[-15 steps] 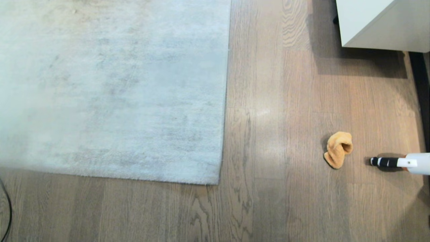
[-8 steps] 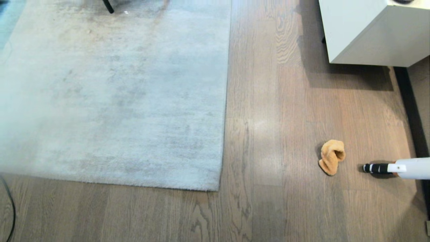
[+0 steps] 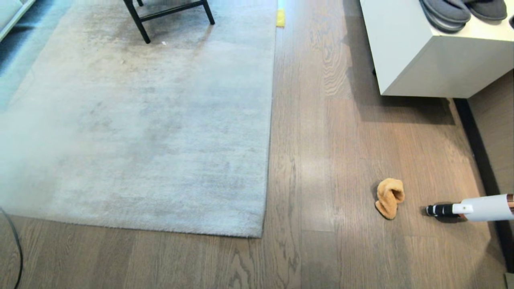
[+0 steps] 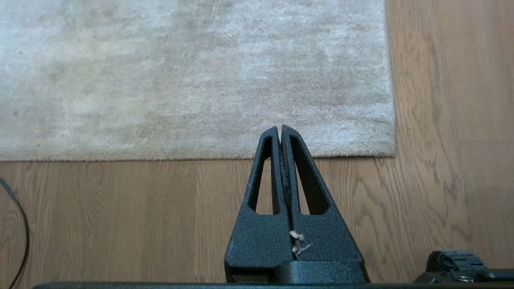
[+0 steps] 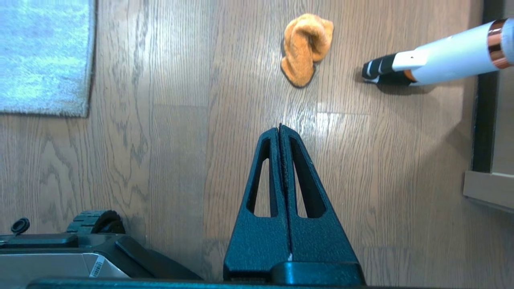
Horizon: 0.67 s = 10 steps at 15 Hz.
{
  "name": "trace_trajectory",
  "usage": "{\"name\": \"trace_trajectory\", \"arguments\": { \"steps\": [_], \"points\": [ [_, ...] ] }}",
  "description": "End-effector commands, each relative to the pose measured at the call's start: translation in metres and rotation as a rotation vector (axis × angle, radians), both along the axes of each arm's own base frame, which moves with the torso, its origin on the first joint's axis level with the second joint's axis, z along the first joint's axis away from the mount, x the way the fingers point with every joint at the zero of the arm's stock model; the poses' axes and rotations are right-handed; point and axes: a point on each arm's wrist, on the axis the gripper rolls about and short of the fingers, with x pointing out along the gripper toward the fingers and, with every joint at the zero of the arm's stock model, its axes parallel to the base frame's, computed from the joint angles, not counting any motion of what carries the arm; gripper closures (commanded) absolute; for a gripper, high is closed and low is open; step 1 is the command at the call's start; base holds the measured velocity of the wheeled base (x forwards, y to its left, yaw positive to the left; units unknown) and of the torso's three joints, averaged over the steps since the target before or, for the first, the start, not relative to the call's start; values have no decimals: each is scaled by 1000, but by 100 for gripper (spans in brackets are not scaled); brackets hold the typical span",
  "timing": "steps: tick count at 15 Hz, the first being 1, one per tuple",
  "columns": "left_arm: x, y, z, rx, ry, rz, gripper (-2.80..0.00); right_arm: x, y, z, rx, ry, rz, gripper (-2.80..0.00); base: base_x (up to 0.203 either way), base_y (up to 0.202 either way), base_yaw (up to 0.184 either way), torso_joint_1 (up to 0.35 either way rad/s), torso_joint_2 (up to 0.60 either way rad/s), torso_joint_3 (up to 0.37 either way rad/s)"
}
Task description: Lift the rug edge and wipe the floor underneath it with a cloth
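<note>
Cable (image 3: 16, 257) is curving along the near left edge of the floor (image 3: 313, 160), just off the near edge of the rug (image 3: 152, 120). Rug is lying flat over the left half of the scene, its near right corner sitting on the planks with no edge lifted. Black chair legs (image 3: 140, 24) are standing on its far part, and a small yellow thing (image 3: 280, 17) is lying on the floor just beside its far right edge.

Left gripper (image 4: 280, 127) is hanging over the near edge of the rug, close to that near right corner, its two black fingers pressed together and gripping nothing; a few pale threads are clinging to its base. Bare planks are running down the middle of the scene between rug and cloth (image 3: 389, 197).

Right gripper (image 5: 280, 127) is hanging over bare floor nearer than the cloth, fingers likewise pressed together and empty, apart from the cloth. Cloth is lying bunched on the floor to the right, well apart from the rug. Just to its right, a white wand (image 3: 478, 207) with a black tip is standing tilted on the floor, its tip near the cloth but not touching it. At far right a white cabinet (image 3: 405, 56) is standing, with grey slippers (image 3: 445, 14) resting on top.
</note>
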Motion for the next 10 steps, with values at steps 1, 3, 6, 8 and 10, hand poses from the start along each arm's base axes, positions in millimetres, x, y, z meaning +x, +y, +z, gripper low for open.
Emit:
{"name": "trace_trajectory", "arguments": {
  "steps": [1,3,6,8,10],
  "points": [
    [0,0,0,0,1,1,0,0,0,0,0,1,1,0,0,0,0,-1,2,196],
    [0,0,0,0,1,-1,0,0,0,0,0,1,1,0,0,0,0,-1,2,203],
    [0,0,0,0,1,-1,0,0,0,0,0,1,1,0,0,0,0,2,5,202],
    [0,0,0,1,1,-1,0,0,0,0,0,1,1,0,0,0,0,3,5,205],
    [0,0,0,0,0,-1,0,0,0,0,0,1,1,0,0,0,0,4,0,204]
  ]
}}
